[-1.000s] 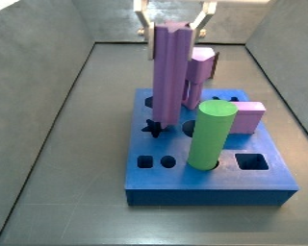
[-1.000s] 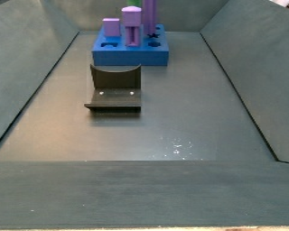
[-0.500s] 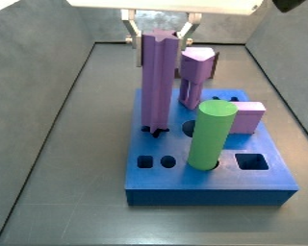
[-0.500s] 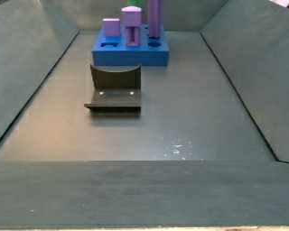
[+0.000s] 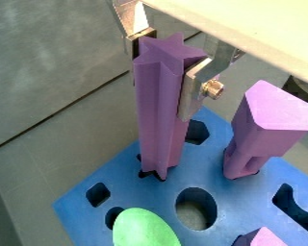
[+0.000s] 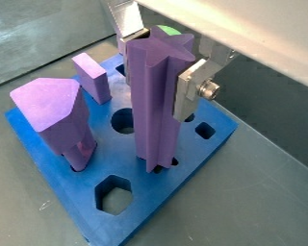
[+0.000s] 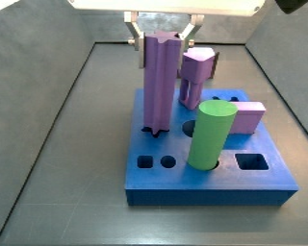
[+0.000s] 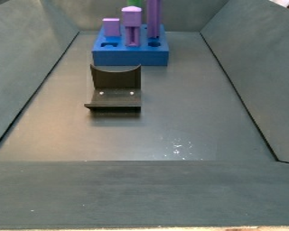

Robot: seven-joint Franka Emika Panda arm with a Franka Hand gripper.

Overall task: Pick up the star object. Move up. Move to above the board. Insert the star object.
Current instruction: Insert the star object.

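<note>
Gripper (image 7: 162, 38) clamped on star object (image 7: 161, 82) top, upright, lower end seated in star hole of board (image 7: 211, 183).

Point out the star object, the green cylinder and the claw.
star object (image 7: 161, 86), side view, mid shaft.
green cylinder (image 7: 212, 136), side view, middle of its side.
claw (image 5: 169, 60), wrist view, between the fingertips, at the star's top.

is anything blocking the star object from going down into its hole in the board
Nothing visible does. The hand grips the star object near its top, upright, with its lower end already at the star-shaped hole in the board. The green cylinder and the lilac peg stand in other holes beside it, apart from it.
</note>
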